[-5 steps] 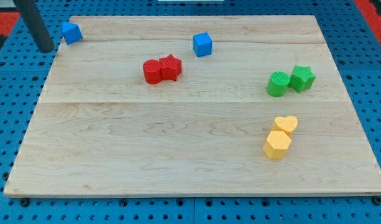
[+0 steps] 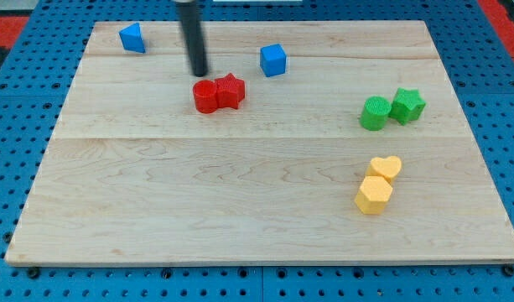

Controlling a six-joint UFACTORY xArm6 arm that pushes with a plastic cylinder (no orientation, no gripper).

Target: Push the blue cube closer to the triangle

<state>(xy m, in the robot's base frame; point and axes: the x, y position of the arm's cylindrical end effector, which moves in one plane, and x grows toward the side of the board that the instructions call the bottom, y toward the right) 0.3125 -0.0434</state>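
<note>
The blue cube (image 2: 273, 59) sits near the view's top, right of centre-left. The blue triangle (image 2: 132, 38) lies at the top left of the wooden board (image 2: 240, 193). My tip (image 2: 199, 73) stands between them, left of the cube by a wide gap and just above the red cylinder (image 2: 206, 96). It touches no block that I can see.
A red star (image 2: 231, 91) touches the red cylinder on its right. A green cylinder (image 2: 375, 113) and green star (image 2: 407, 105) sit at the right. A yellow heart (image 2: 386, 169) and yellow hexagon (image 2: 374, 195) lie at the lower right.
My tip has moved from the board's top left corner rightward to above the red pair. The blue triangle now sits further right and a little higher. The blue cube has not moved.
</note>
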